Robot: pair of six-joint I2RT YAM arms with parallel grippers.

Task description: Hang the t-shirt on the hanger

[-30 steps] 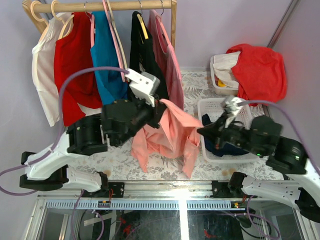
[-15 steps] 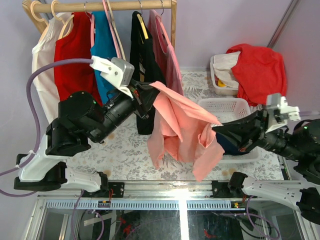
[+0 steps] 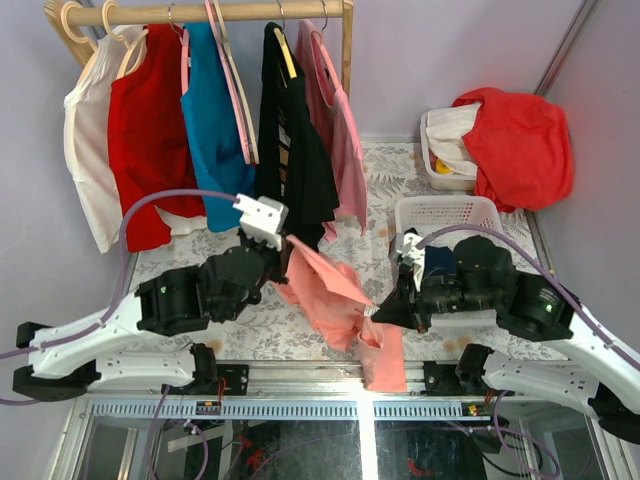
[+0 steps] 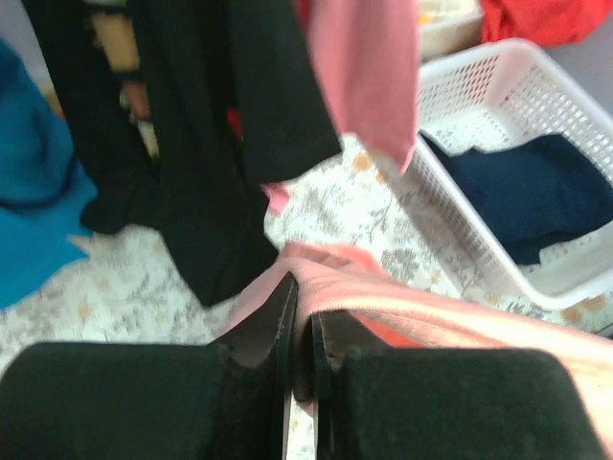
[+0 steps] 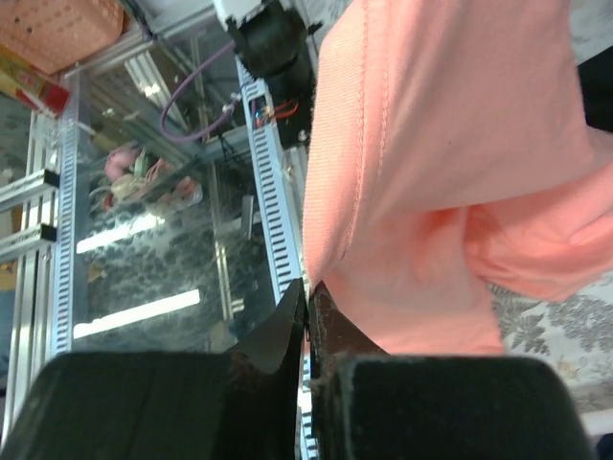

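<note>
Holding t-shirt [image 3: 325,292] up off tabletop [image 3: 395,170] btwn both arms, close to front edge. Pinching its upper end w/ left fingers [image 3: 284,258], closed to a hairline slit, salmon cloth caught at tips and running off to the right. Clamping a seamed edge lower down w/ right fingers [image 5: 308,321], pressed fully together, no gap. Stretched on a diagonal: high at left grip, lower at right grip. Loose remainder drooping below right grip, past tabletop's front edge and over metal frame. Not touching anything on rail [image 3: 210,12].

Hooked at far-left end of rail: cream hanger [image 3: 70,30], well apart from t-shirt. Can't tell what it carries.

Along rail, left to right: white top [image 3: 88,150], red top [image 3: 150,130], blue top [image 3: 215,110], black garment [image 3: 290,130], pink striped top [image 3: 340,120]. Black garment hanging just behind left grip.

Right of t-shirt, on tabletop: white basket [image 4: 498,77] w/ navy cloth [image 4: 522,187] inside, partly hidden behind right arm from above. Further back, near rear wall: small bin [image 3: 432,165] w/ red shirt [image 3: 520,140] draped over it.
</note>
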